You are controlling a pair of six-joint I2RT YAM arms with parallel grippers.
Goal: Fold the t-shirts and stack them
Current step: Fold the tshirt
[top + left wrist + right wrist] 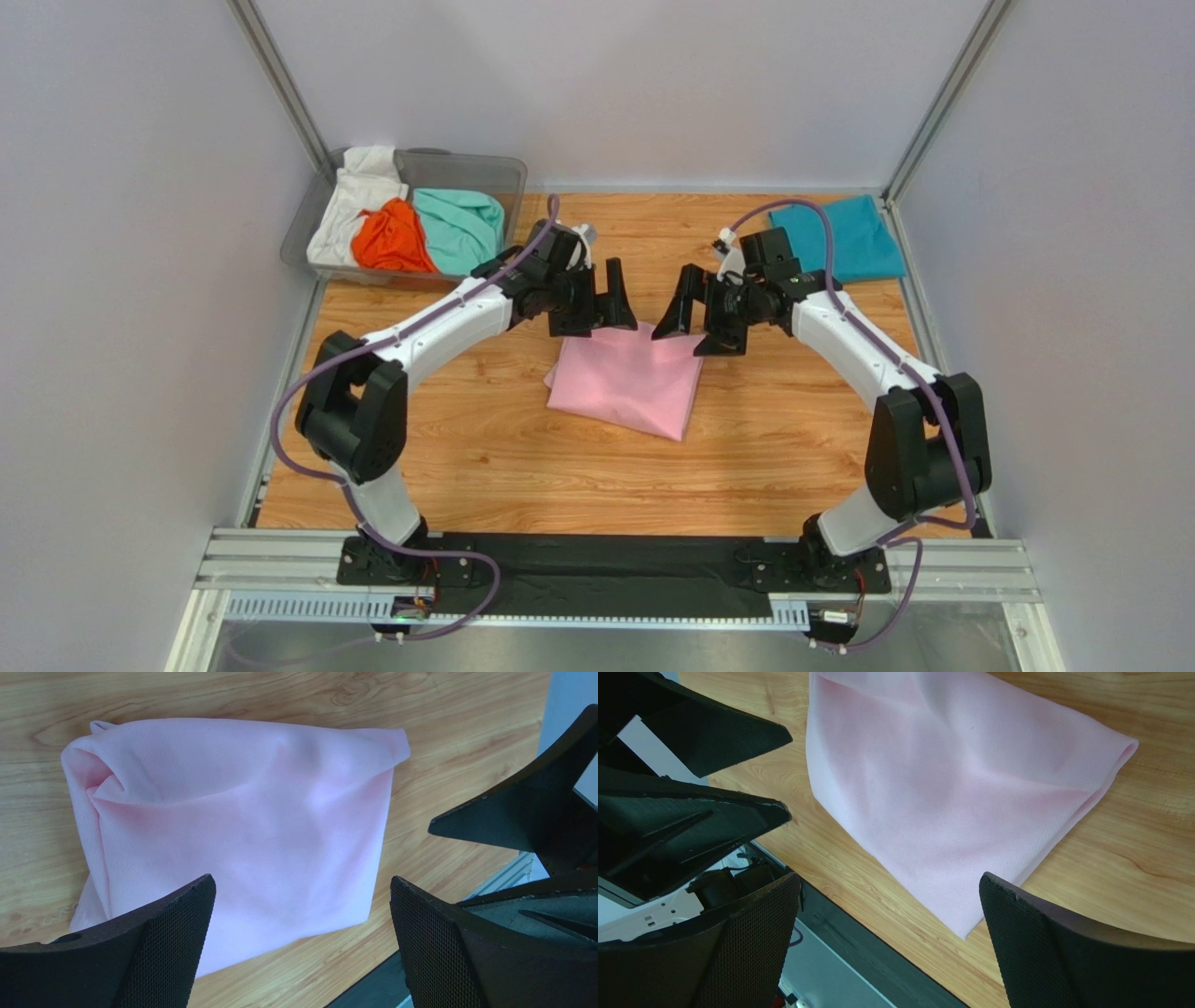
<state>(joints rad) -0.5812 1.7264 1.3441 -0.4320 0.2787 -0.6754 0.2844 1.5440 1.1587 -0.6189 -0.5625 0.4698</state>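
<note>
A light pink t-shirt lies folded into a rough rectangle in the middle of the table; it also shows in the left wrist view and the right wrist view. My left gripper hangs open and empty above its far left edge. My right gripper hangs open and empty above its far right edge, facing the left one. A teal-blue t-shirt lies folded at the far right corner. White, orange and mint-green t-shirts lie bunched in a bin.
A clear plastic bin stands at the far left corner, partly off the wooden table. Grey walls close in the left, right and back. A black rail runs along the near edge with both arm bases.
</note>
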